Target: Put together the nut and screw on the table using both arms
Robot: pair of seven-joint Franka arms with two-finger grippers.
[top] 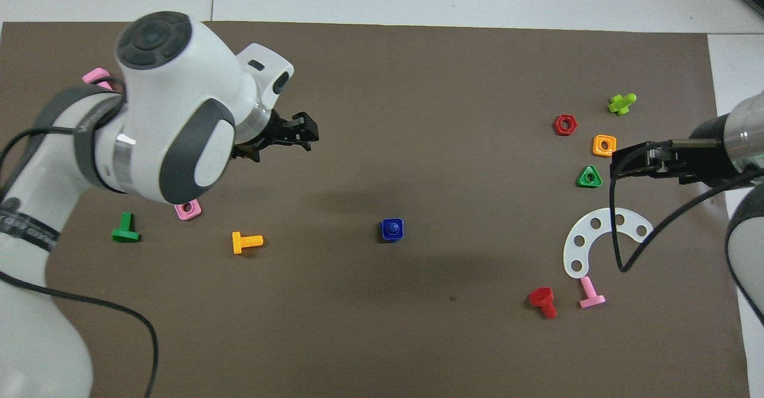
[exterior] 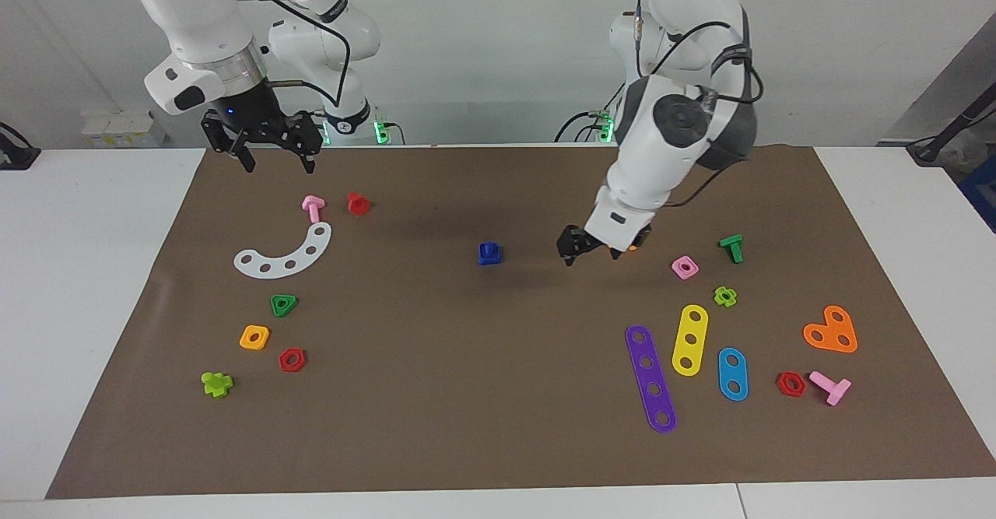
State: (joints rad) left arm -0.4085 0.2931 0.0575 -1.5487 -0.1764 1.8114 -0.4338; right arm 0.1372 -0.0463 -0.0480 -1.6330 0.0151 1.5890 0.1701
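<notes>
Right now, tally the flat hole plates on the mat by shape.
Straight strips: 3
Curved plate: 1
Heart plate: 1
Total: 5

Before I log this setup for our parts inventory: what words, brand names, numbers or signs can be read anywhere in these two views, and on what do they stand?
None can be read.
left arm: pale lettering runs along its grey band in the overhead view, too small and blurred to read.
right arm: a small dark mark on its base in the facing view, not legible.
The coloured toy parts and the table carry no text.
</notes>
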